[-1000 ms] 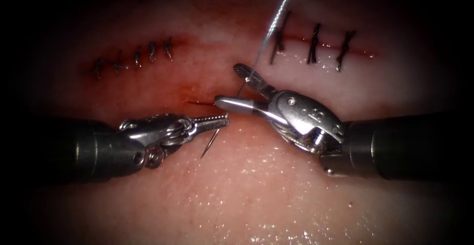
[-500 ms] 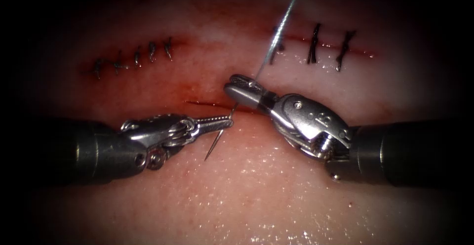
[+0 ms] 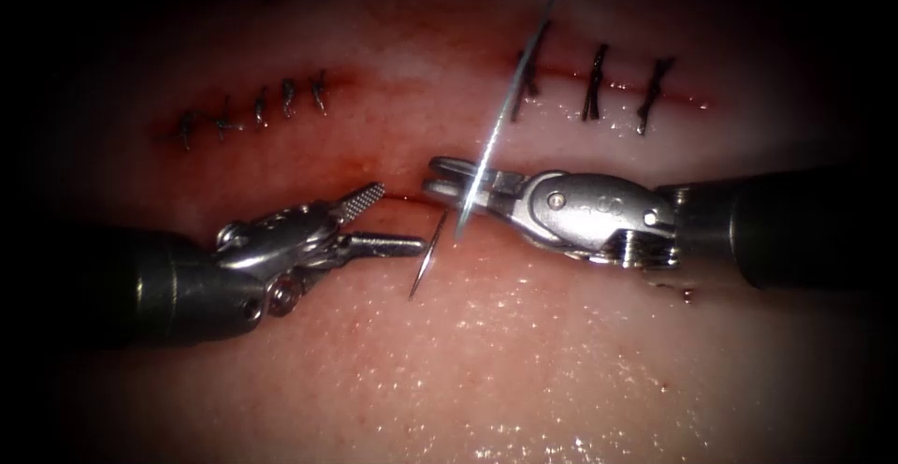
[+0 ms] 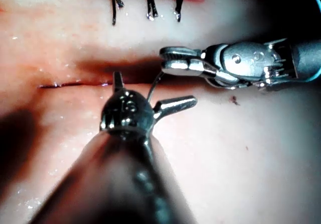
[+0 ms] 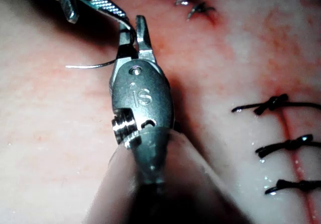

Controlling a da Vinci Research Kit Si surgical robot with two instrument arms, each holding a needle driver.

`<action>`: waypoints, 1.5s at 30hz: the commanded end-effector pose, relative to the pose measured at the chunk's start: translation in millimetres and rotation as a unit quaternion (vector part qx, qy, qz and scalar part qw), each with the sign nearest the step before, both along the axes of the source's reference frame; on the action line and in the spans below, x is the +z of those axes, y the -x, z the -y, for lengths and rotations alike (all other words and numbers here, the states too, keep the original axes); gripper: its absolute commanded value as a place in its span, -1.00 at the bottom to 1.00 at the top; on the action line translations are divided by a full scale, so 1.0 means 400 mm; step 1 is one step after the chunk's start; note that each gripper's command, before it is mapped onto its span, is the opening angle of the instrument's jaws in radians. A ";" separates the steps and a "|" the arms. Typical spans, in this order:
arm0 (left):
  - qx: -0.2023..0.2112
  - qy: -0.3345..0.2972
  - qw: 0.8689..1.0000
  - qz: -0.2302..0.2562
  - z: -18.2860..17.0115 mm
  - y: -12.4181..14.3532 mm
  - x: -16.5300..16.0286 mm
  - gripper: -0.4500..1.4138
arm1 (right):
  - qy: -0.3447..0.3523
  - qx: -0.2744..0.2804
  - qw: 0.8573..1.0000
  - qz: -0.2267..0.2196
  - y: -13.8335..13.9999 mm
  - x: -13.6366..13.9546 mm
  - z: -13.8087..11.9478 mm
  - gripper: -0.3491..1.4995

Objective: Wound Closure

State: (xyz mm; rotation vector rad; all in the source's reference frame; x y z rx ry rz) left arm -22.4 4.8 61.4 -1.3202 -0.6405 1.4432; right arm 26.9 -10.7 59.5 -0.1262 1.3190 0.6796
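Needle handover over the open cut, by the look of it

Right tool (image 3: 433, 174), in from 3 o'clock, is clamped on the needle (image 3: 426, 258) near one end of its curve, seemingly the thread end. The needle is clear of the tissue (image 3: 486, 370), tip hanging toward 7 o'clock. Left tool (image 3: 400, 215), in from 9 o'clock, gapes wide and holds nothing. Thread (image 3: 510, 99) runs off toward 12 o'clock. Any next move probably needs a firmer mid-curve grip, I reckon. The unstitched cut (image 3: 374, 195) lies just beside both tips, with finished stitches (image 3: 595, 80) at 1 and 10 o'clock. The surface is wet, glistening and likely slippery, and room between the tools is tight.
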 end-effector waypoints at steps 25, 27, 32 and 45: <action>0.151 0.224 0.945 -0.185 0.0087 -0.0083 0.0146 -0.28 | 0.105 -0.111 0.986 0.068 -0.0120 0.0187 -0.0211 -1.00; 0.153 0.223 0.944 -0.188 0.0088 -0.0078 0.0152 -0.19 | 0.111 -0.119 0.984 0.069 -0.0122 0.0200 -0.0216 -1.00; 0.160 0.213 0.944 -0.193 0.0088 -0.0067 0.0170 0.06 | 0.139 -0.137 0.978 0.073 -0.0121 0.0216 -0.0214 -1.00; 0.175 0.180 0.943 -0.220 0.0105 -0.0043 0.0271 0.11 | 0.226 -0.167 0.955 0.094 -0.0152 0.0232 -0.0222 -1.00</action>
